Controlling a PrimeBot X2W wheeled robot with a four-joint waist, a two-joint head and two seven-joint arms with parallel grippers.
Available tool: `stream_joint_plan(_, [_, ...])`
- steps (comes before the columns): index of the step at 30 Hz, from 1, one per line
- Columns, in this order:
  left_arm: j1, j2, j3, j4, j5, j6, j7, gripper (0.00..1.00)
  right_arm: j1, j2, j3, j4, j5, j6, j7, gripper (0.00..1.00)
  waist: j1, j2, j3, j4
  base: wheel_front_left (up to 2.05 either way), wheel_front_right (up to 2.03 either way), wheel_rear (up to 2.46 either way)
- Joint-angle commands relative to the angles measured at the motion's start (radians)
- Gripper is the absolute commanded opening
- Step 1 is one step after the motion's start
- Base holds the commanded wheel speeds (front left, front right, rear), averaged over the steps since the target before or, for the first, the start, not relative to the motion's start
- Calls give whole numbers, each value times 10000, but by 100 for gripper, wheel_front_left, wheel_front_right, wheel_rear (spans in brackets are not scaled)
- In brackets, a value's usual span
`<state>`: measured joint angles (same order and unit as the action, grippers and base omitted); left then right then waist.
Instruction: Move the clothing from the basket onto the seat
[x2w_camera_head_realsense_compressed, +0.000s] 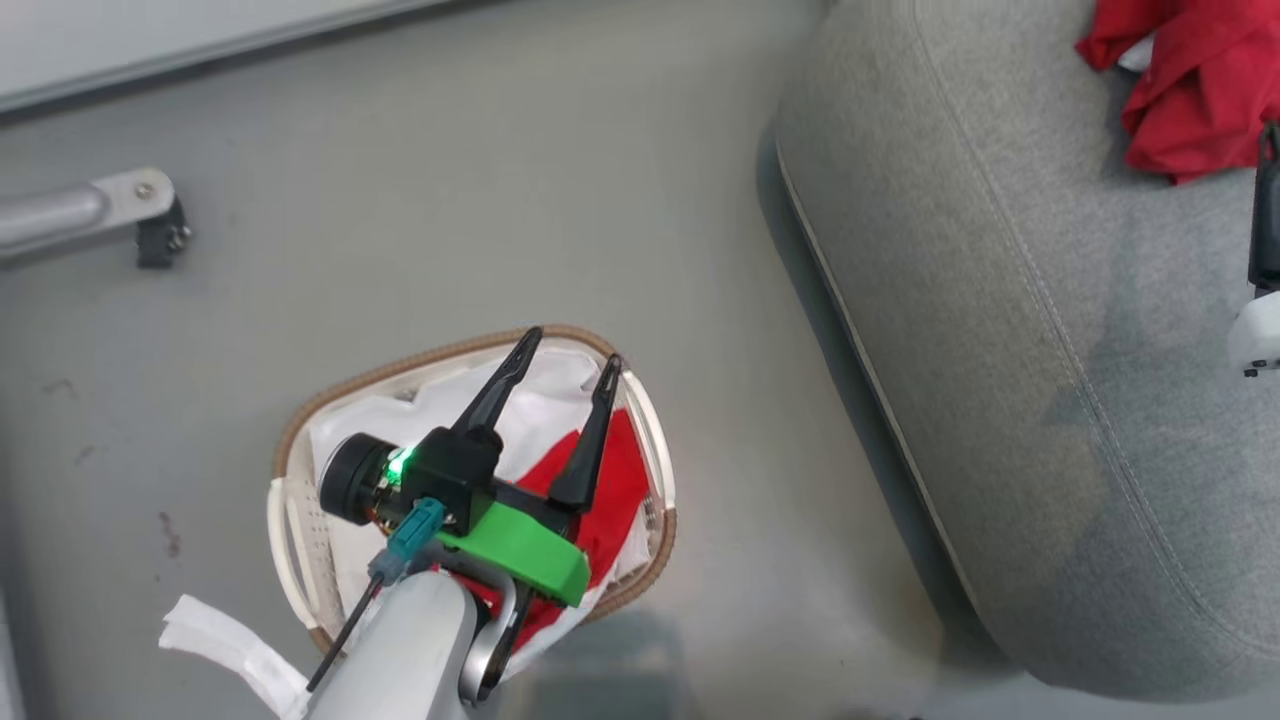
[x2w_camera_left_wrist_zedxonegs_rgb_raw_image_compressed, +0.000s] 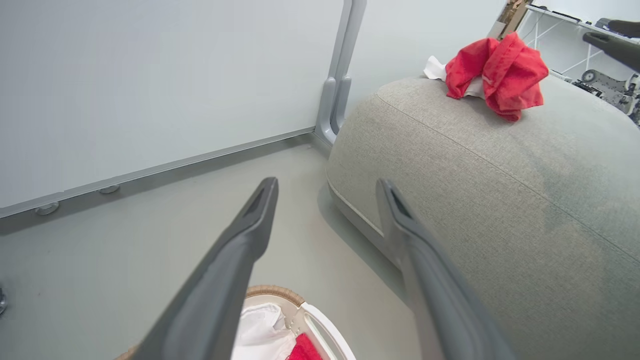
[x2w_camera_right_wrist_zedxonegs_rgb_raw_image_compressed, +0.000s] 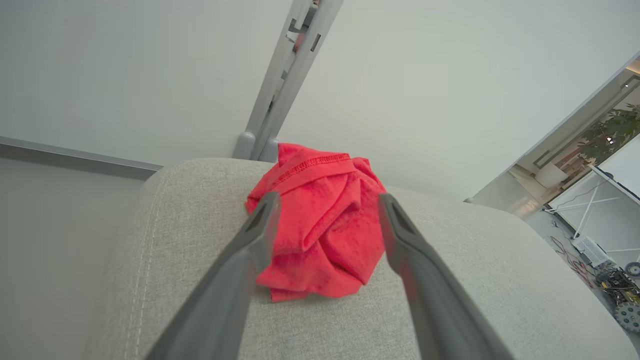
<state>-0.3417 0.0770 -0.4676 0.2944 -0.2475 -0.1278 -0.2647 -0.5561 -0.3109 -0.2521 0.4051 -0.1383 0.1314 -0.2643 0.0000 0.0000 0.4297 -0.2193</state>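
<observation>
Two pieces of clothing sit apart: a crumpled red garment (x2w_camera_right_wrist_zedxonegs_rgb_raw_image_compressed: 320, 235) lies on the grey sofa seat (x2w_camera_head_realsense_compressed: 1000, 300), while the other red garment (x2w_camera_head_realsense_compressed: 625, 470) is in the laundry basket (x2w_camera_head_realsense_compressed: 290, 440) on its white liner (x2w_camera_head_realsense_compressed: 545, 405). The left gripper (x2w_camera_head_realsense_compressed: 573, 347) hangs spread and empty over the basket, probably poised to reach down. The right gripper (x2w_camera_right_wrist_zedxonegs_rgb_raw_image_compressed: 327, 200), fingers parted and holding nothing, frames the garment on the seat. The basket stands on a smooth grey floor (x2w_camera_head_realsense_compressed: 500, 200) near the seat, with a pale wall panel (x2w_camera_left_wrist_zedxonegs_rgb_raw_image_compressed: 150, 75) beyond.
</observation>
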Motion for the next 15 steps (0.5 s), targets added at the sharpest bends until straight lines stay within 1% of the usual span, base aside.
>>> stream_joint_plan(1, [270, -20, 156, 48, -72, -46, 5, 100, 158, -10, 91, -65, 62, -14, -4, 100, 0, 0, -1192, 623, 0, 0, 0])
stream_joint_plan(5, [660, -152, 682, 39, -171, -48, 5, 100, 115, 301, 354, -156, 191, -14, -4, 100, 0, 0, -1824, 999, 0, 0, 0])
stream_joint_plan(15, [1812, -247, 2359, -90, -272, 11, 5, 100, 909, 1549, 738, -425, 551, -14, -4, 100, 0, 0, -2899, 1956, 0, 0, 0])
